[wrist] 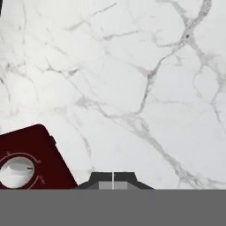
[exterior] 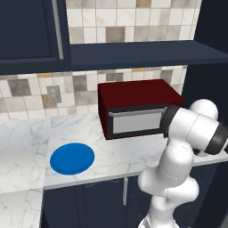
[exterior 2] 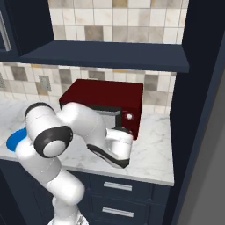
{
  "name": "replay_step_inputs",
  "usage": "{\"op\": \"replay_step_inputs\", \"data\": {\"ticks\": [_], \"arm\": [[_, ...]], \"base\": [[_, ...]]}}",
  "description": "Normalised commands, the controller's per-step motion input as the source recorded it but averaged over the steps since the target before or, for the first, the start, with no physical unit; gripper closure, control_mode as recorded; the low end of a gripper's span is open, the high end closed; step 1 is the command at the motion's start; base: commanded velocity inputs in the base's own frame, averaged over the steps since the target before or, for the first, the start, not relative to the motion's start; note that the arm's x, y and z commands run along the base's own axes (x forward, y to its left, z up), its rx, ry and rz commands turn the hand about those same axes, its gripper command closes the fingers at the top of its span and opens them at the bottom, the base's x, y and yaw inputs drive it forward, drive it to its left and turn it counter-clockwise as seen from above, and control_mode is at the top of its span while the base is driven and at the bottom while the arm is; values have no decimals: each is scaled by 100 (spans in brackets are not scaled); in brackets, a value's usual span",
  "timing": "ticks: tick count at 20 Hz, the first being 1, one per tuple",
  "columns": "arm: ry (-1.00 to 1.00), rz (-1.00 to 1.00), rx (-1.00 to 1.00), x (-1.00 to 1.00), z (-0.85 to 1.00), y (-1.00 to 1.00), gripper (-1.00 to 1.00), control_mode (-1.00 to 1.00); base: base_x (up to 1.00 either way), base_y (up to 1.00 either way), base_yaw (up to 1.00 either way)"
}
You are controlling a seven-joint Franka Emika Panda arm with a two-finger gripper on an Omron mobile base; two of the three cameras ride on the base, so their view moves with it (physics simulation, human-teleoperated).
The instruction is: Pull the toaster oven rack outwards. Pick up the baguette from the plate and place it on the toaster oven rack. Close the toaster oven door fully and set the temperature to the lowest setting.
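The door (exterior: 136, 121) is shut, the plate (exterior: 72, 158) bare, so the baguette is presumably inside the oven (exterior 2: 105, 99). The end effector (wrist: 113, 177), fingers together and empty, hangs over the counter (wrist: 132, 79) beside a knob (wrist: 16, 170), likely for the temperature.

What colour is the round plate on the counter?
Bright blue. The plate shows best in the left base view, lying flat on the white marble counter.

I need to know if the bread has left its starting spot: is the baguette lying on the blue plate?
No. In the left base view the plate is a bare blue disc with nothing lying on it.
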Motion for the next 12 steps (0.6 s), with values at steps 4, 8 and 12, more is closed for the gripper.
{"op": "replay_step_inputs", "data": {"ticks": [4,8,12], "arm": [[0,20,0,-46,69,-28,100,-100],[-6,17,6,-31,63,-43,100,-100],[-16,13,21,-14,38,-53,100,-100]], "base": [[0,0,0],[0,0,0],[0,0,0]]}}
